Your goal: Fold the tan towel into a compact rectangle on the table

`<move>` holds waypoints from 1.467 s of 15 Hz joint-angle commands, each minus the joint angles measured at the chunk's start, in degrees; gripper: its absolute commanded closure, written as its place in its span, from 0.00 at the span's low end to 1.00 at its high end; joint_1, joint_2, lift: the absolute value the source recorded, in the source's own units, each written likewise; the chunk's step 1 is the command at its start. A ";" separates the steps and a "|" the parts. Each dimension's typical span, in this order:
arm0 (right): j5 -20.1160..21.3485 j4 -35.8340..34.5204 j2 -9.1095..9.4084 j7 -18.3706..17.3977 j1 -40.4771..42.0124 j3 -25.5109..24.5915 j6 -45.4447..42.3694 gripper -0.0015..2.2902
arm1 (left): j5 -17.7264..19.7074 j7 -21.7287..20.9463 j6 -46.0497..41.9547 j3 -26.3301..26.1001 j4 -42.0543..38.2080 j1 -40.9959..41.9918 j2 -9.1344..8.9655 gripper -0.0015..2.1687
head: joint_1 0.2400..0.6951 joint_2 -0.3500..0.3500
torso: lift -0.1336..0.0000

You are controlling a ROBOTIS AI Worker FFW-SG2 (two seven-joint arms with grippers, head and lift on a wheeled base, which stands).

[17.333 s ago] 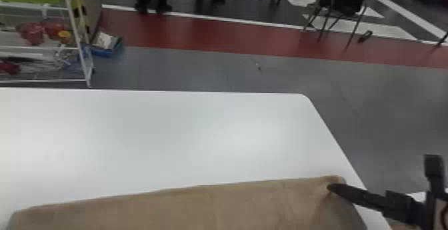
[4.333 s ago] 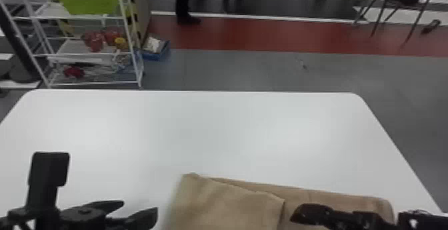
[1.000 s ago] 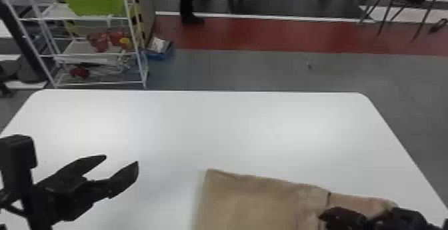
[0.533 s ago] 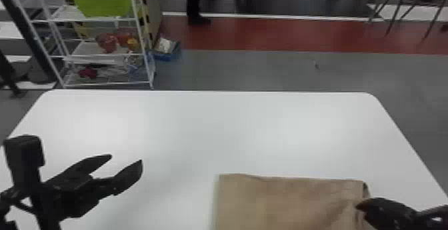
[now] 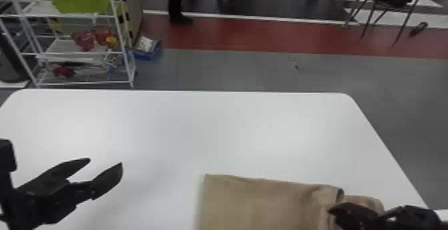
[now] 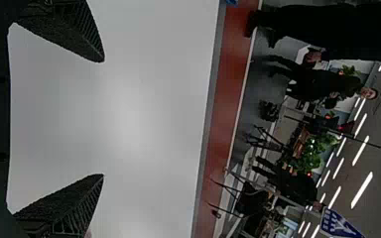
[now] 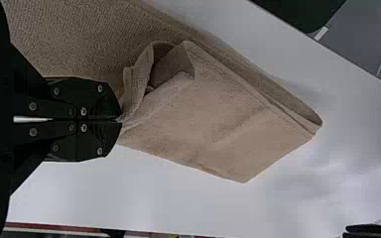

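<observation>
Tan towel (image 5: 260,202) pinched in the right tool (image 5: 333,210); left tool (image 5: 105,162) spread wide

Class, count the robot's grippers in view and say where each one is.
2. The left gripper is open over the left part of the white table; the right gripper is shut on a fold of the tan towel.

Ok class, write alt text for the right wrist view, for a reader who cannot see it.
The right gripper, its black fingers closed together, pinches a bunched edge of a tan towel. The towel lies partly folded on a white table, with a loose, gaping fold beside the fingertips.
</observation>
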 commanded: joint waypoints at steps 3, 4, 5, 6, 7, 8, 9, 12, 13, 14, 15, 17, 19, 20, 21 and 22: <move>-8.32 -2.87 1.64 0.01 8.25 -14.02 -8.16 0.61 | 0.00 0.18 0.00 0.22 0.46 0.00 -0.41 0.02 | 1.00 0.32 | 0.08; -7.97 -1.02 1.55 -0.16 8.51 -14.37 -8.34 0.61 | 0.00 0.35 0.00 0.22 0.72 0.00 -0.41 0.02 | 1.00 0.30 | 0.08; -6.48 2.05 1.38 -1.57 7.46 -14.19 -8.69 0.61 | 0.00 0.44 -0.18 -0.40 1.16 -0.26 -0.41 0.02 | 1.00 0.28 | 0.08; -4.81 4.60 1.11 -1.92 5.70 -13.05 -8.69 0.61 | -0.09 0.88 -0.18 -1.10 1.25 -0.26 -0.41 0.02 | 1.00 0.23 | 0.08; -3.23 6.80 0.59 -2.01 3.50 -11.12 -8.51 0.61 | -0.17 1.41 -0.18 -1.72 1.33 -0.35 -0.41 0.02 | 1.00 0.20 | 0.08; -3.23 7.94 0.15 -2.01 1.39 -9.36 -7.28 0.61 | -0.17 1.50 -0.18 -2.24 1.42 -0.35 -0.41 0.02 | 1.00 0.17 | 0.08; -4.55 7.85 0.06 -1.83 -0.28 -9.01 -6.23 0.61 | -0.35 1.50 -0.18 -2.42 1.33 -0.35 -0.41 0.02 | 1.00 0.15 | 0.08; -6.39 5.48 -0.91 -1.66 -1.16 -9.98 -6.40 0.61 | -0.35 1.50 -0.18 -1.89 1.42 -0.26 -0.41 0.02 | 1.00 0.16 | 0.08; -7.97 4.60 -0.91 -1.39 -0.10 -11.65 -7.10 0.61 | -0.35 1.50 -0.18 -1.89 1.60 -0.26 -0.41 0.02 | 1.00 0.17 | 0.08; -10.70 3.02 -0.73 -1.13 2.36 -15.25 -7.81 0.61 | -0.44 1.58 -0.18 -1.89 1.77 -0.35 -0.41 0.02 | 1.00 0.17 | 0.08; -13.07 2.23 -0.56 -1.13 5.17 -19.20 -9.39 0.61 | -0.44 1.67 -0.18 -1.80 2.04 -0.43 -0.41 0.02 | 1.00 0.17 | 0.08; -12.72 5.22 -0.82 -1.57 6.31 -20.96 -9.57 0.61 | -0.44 1.76 -0.70 -2.24 3.18 -1.14 -0.41 0.02 | 1.00 0.13 | 0.08; -8.94 10.23 -1.44 -1.83 2.89 -17.18 -9.57 0.61 | -0.70 2.29 -1.05 -4.00 3.97 -1.58 -0.41 0.02 | 1.00 0.07 | 0.08; -7.97 11.63 -2.14 -1.75 1.22 -14.81 -8.51 0.61 | -0.97 2.38 -1.58 -4.70 4.24 -1.58 -0.41 0.02 | 1.00 0.05 | 0.08; -6.65 12.25 -2.40 -1.66 -0.19 -13.32 -8.16 0.61 | -1.14 2.46 -1.58 -4.88 4.32 -1.58 -0.41 0.02 | 1.00 0.03 | 0.08; -6.22 12.42 -2.67 -1.66 -1.16 -12.44 -7.63 0.61 | -1.14 2.46 -1.58 -4.88 4.32 -1.49 -0.41 0.02 | 1.00 0.02 | 0.08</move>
